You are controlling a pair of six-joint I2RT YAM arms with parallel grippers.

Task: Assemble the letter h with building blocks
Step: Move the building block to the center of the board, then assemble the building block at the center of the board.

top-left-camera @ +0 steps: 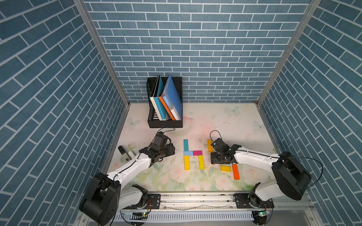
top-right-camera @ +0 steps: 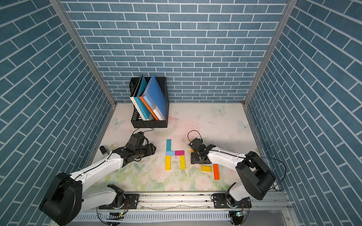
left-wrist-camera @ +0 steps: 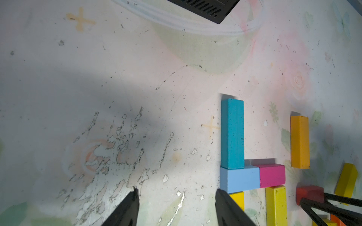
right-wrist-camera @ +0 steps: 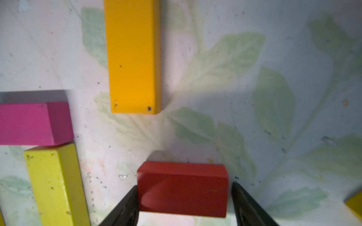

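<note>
Building blocks lie flat as an h shape: a teal bar (top-left-camera: 185,144), light blue (top-left-camera: 188,153) and magenta (top-left-camera: 197,152) blocks across, and two yellow bars (top-left-camera: 186,162) (top-left-camera: 201,162) below. A red block (right-wrist-camera: 183,188) sits on the mat between the fingers of my right gripper (right-wrist-camera: 185,186). One finger touches the block and a narrow gap shows at the other, so the jaws are open. In both top views the red block is hidden under that gripper. My left gripper (left-wrist-camera: 176,191) stands open and empty, left of the h.
An amber bar (top-left-camera: 209,145) lies just beyond the right gripper; a short yellow block (top-left-camera: 225,168) and an orange bar (top-left-camera: 235,171) lie nearer the front. A black rack (top-left-camera: 165,123) with books stands at the back. A black-and-white object (top-left-camera: 125,153) lies by the left wall.
</note>
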